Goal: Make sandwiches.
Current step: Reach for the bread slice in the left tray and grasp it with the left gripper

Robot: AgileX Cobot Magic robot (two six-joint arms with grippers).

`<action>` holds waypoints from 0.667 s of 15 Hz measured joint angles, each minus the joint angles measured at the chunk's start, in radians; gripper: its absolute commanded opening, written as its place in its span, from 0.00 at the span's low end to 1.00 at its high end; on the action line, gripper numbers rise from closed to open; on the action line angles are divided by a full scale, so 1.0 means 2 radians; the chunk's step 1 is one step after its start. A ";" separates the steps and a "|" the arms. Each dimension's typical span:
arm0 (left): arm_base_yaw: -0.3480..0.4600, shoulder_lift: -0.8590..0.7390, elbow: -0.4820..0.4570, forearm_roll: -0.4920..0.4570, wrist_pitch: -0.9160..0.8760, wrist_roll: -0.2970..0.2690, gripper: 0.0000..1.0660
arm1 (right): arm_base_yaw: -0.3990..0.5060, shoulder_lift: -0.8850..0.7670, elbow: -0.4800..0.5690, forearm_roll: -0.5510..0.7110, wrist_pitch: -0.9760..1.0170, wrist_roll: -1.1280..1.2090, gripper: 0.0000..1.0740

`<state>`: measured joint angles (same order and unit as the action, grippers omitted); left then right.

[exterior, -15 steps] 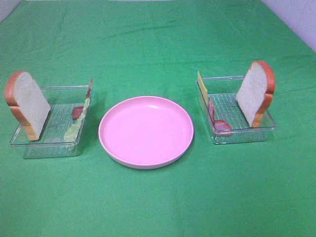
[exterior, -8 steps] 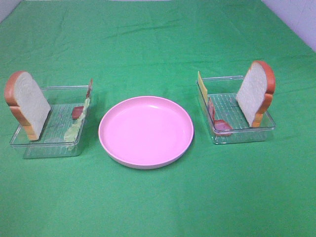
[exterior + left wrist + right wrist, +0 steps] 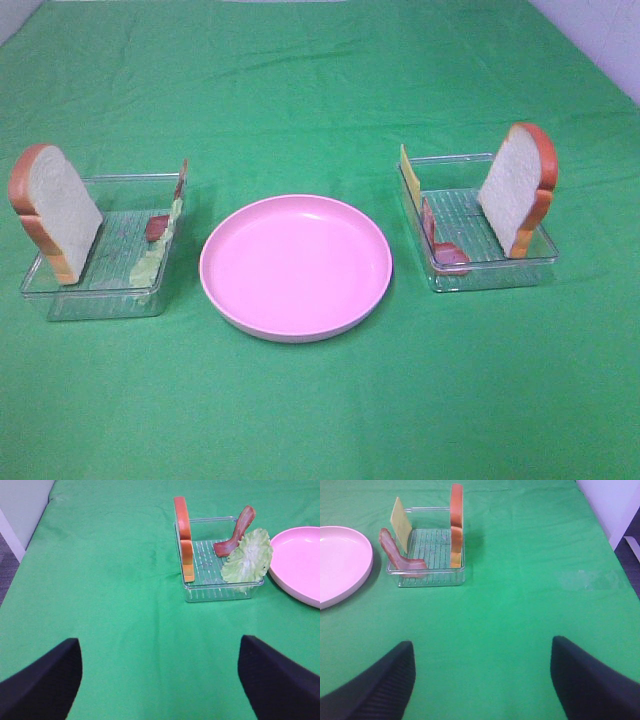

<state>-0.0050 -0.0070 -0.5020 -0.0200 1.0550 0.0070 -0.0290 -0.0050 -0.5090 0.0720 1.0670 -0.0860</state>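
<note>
No sandwich is stacked; the parts lie apart. The left clear tray (image 3: 60,290) holds an upright bread slice (image 3: 55,212), pale green lettuce (image 3: 155,255) and a bacon strip (image 3: 157,228); the left wrist view shows this bread (image 3: 183,537), lettuce (image 3: 248,557) and bacon (image 3: 236,530). The right clear tray (image 3: 490,272) holds an upright bread slice (image 3: 518,187), a yellow cheese slice (image 3: 409,172) and bacon (image 3: 446,252); the right wrist view shows this bread (image 3: 456,522), cheese (image 3: 401,522) and bacon (image 3: 397,555). My left gripper (image 3: 160,677) and right gripper (image 3: 482,677) are open, empty, well short of the trays.
An empty round pink plate (image 3: 296,265) stands between the trays, also in the left wrist view (image 3: 300,562) and the right wrist view (image 3: 340,562). Green cloth covers the table. The table's edge shows at the side in both wrist views.
</note>
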 measured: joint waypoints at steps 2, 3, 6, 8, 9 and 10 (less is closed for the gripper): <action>0.000 0.000 0.000 0.000 0.000 0.000 0.75 | 0.000 0.000 0.000 0.000 0.000 0.000 0.66; 0.000 0.000 0.000 0.000 0.000 0.000 0.75 | 0.000 0.000 0.000 0.000 0.000 0.000 0.66; 0.000 0.000 0.000 0.000 0.000 0.000 0.75 | 0.000 0.000 0.000 0.000 0.000 0.000 0.66; 0.000 0.000 0.000 0.000 0.000 0.000 0.75 | 0.000 0.000 0.000 0.000 0.000 0.000 0.66; 0.000 0.000 0.000 0.000 0.000 0.000 0.75 | 0.000 0.000 0.000 0.000 0.000 0.000 0.66; 0.000 0.000 0.000 0.000 0.000 0.000 0.75 | 0.000 0.000 0.000 0.000 0.000 0.000 0.66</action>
<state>-0.0050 -0.0070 -0.5020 -0.0200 1.0550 0.0070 -0.0290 -0.0050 -0.5090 0.0720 1.0670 -0.0860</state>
